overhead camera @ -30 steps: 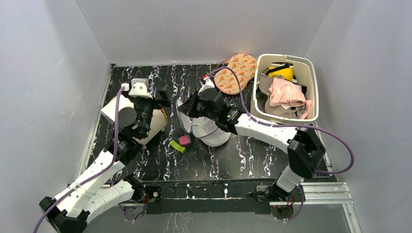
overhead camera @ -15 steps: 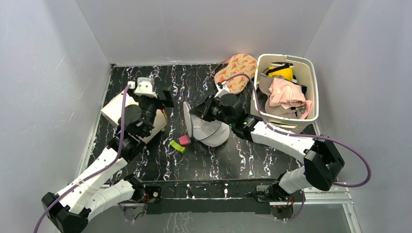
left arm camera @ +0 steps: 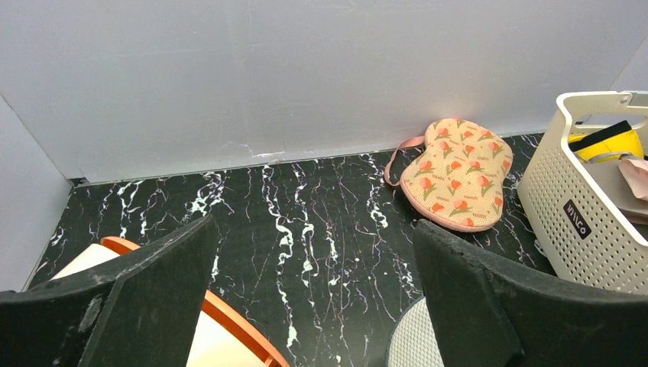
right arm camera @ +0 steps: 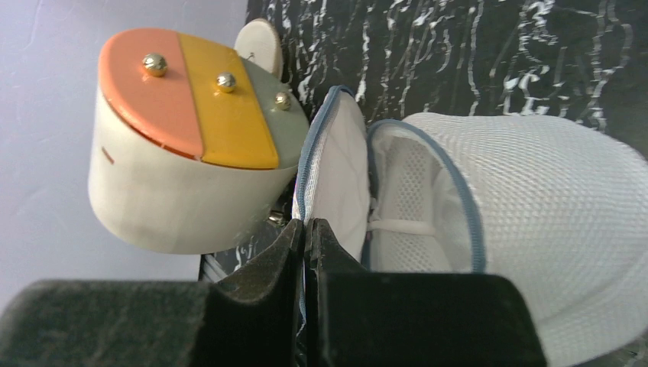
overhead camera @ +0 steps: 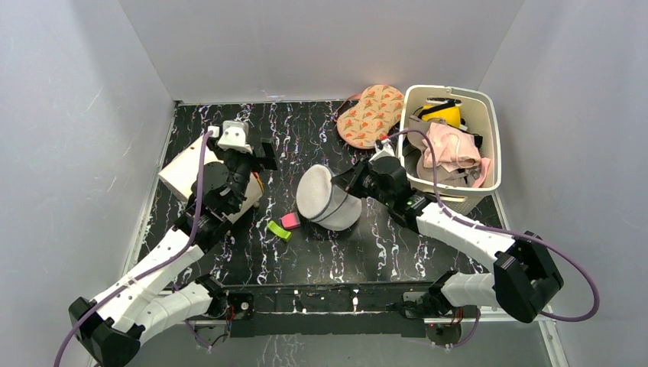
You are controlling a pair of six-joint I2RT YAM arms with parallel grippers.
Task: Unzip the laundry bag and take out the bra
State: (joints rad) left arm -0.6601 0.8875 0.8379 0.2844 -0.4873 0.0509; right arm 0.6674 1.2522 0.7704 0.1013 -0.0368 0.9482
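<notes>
The laundry bag (overhead camera: 336, 208), a white-grey mesh drum with blue zip trim, lies on its side mid-table, its round lid (overhead camera: 311, 191) swung open to the left. In the right wrist view the bag (right arm camera: 535, 206) gapes open with the lid (right arm camera: 336, 176) held by my right gripper. White mesh and a white band show inside; I cannot make out the bra. My right gripper (overhead camera: 350, 183) (right arm camera: 306, 225) is shut on the lid's zip edge. My left gripper (overhead camera: 260, 164) (left arm camera: 315, 229) is open and empty, left of the bag.
A cream drum toy (overhead camera: 191, 180) (right arm camera: 191, 145) with an orange-yellow top lies at the left. Small green (overhead camera: 280, 230) and pink (overhead camera: 290, 221) pieces lie by the bag. A flower-patterned pad (overhead camera: 370, 115) (left arm camera: 455, 183) and a white basket (overhead camera: 451, 90) of clothes stand at the back right.
My right gripper has pulled rightwards along the bag's rim. The bag still lies on its side and the lid is still open. My left gripper has barely moved.
</notes>
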